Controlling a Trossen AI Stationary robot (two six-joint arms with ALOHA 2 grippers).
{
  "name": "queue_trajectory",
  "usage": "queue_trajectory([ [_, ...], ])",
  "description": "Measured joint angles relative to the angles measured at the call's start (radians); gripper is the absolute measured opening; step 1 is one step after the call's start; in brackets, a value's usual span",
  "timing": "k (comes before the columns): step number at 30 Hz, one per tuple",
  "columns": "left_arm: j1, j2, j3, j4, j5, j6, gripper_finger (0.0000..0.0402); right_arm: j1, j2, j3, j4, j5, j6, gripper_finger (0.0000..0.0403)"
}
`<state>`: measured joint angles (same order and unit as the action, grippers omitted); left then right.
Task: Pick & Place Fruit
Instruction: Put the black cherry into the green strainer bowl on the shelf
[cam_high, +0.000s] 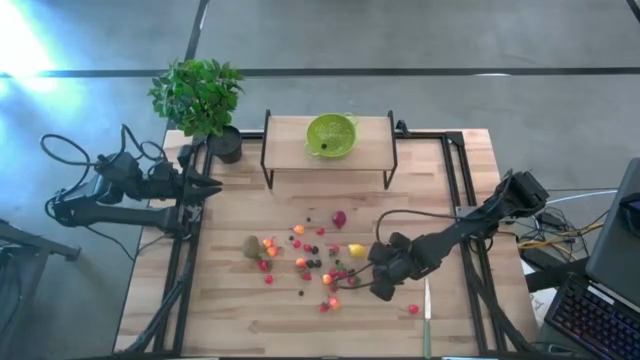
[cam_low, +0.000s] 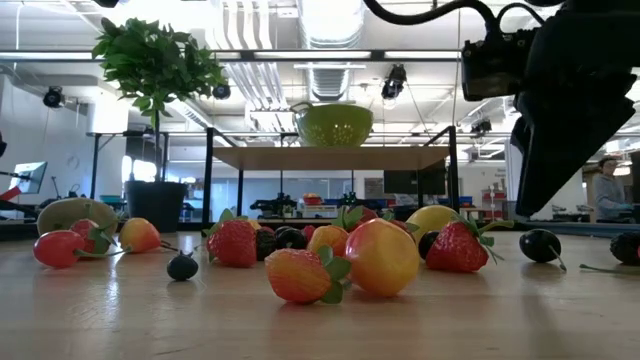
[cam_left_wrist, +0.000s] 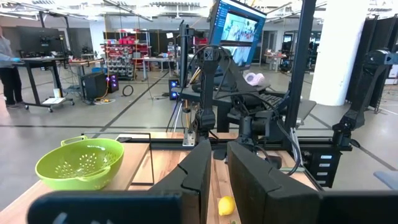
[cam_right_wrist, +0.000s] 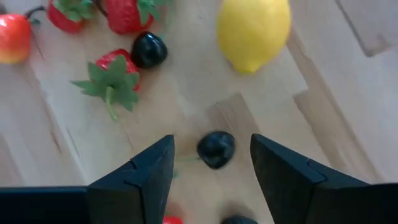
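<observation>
Many tiny toy fruits (cam_high: 310, 258) lie scattered on the wooden table: red strawberries, orange and yellow pieces, dark berries, a lemon (cam_high: 356, 250) and a fuzzy brown kiwi (cam_high: 252, 247). My right gripper (cam_high: 374, 284) hangs open over the right end of the scatter, pointing down. In the right wrist view its fingers (cam_right_wrist: 211, 144) stand on either side of a dark berry (cam_right_wrist: 216, 149) lying on the wood, without touching it. The lemon (cam_right_wrist: 253, 28) and strawberries (cam_right_wrist: 115, 73) lie beyond. My left gripper (cam_high: 212, 185) waits slightly open at the table's left edge.
A lime-green bowl (cam_high: 331, 135) sits on a raised wooden shelf (cam_high: 285, 150) at the table's far edge. A potted plant (cam_high: 200, 98) stands at the far left corner. A slim knife (cam_high: 427, 315) lies near the right gripper, toward the near edge. Black frame rails (cam_high: 463, 200) run along both sides.
</observation>
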<state>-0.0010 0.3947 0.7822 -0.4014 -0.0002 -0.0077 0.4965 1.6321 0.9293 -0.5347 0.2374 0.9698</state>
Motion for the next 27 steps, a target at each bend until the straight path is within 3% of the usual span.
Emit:
queue_trajectory([
  [12,0.001,0.0,0.0,0.0,0.0,0.0,0.0062,0.0,0.006,-0.054,0.042,0.001,0.03,0.0213],
  [21,0.001,0.0,0.0,0.0,0.0,0.0,0.0062,0.0,0.006,-0.146,0.168,0.002,0.048,0.0223],
  [27,0.001,0.0,0.0,0.0,0.0,0.0,0.0062,0.001,0.006,-0.16,0.171,0.061,0.061,0.0216],
])
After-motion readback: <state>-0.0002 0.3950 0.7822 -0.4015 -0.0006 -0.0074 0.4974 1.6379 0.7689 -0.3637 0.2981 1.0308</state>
